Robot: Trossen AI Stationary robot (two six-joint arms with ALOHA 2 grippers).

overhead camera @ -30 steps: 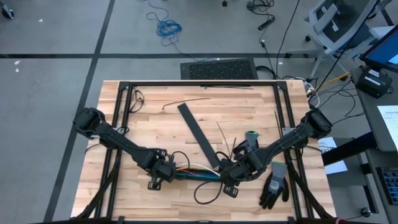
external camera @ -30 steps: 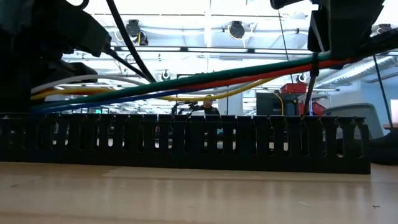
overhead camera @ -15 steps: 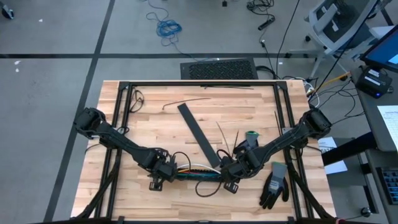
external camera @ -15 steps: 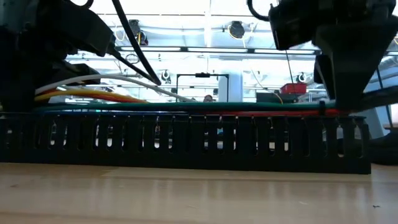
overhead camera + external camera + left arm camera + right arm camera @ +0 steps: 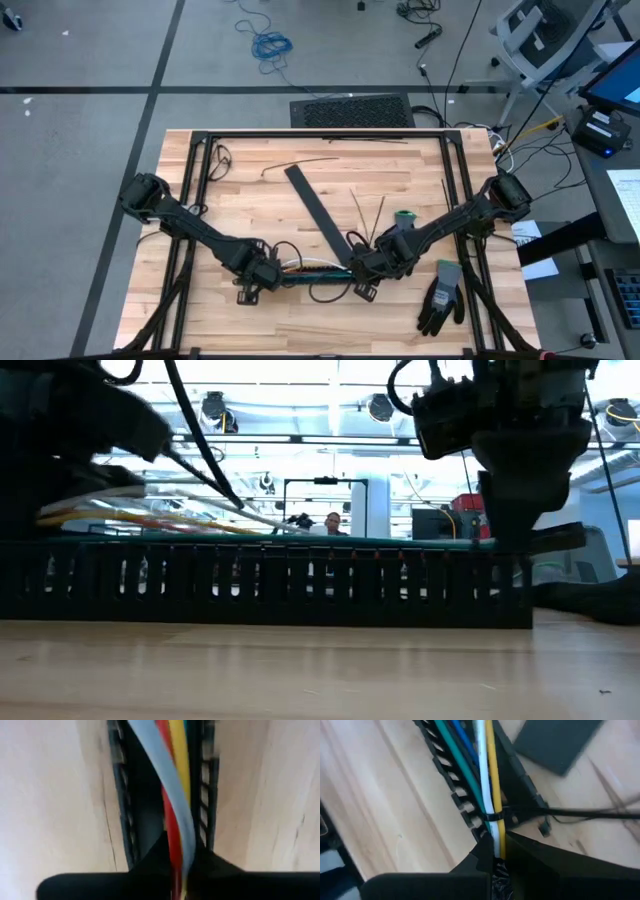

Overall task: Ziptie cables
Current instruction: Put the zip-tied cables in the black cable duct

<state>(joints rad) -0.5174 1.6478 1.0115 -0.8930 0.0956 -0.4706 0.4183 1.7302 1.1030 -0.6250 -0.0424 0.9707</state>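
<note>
The cables [image 5: 305,270] lie near the front of the table [image 5: 250,200], stretched out between the two arms. The left gripper [image 5: 262,277] pinches one end and the right gripper [image 5: 362,270] pinches the other end, both with jaws nearly closed on the wires. In the low view the cables sit down along the top of a black slotted tray [image 5: 270,575], almost flat in it. In the right wrist view one thin black tie [image 5: 494,816] already goes round the white, yellow, green and blue wires, just past the right gripper's fingers, and its long tail [image 5: 580,812] sticks out to the side. So at least one tie looks done. In the left wrist view the wires by the left gripper are loose, red, yellow and pale blue, with no tie on them that I can see. I think that end still needs a tie, and the long tail may need pulling tight. More thin ties [image 5: 368,215] lie on the wood near the right arm, next to a flat black strip [image 5: 315,215]. A glove [image 5: 440,297] lies by the right edge
</note>
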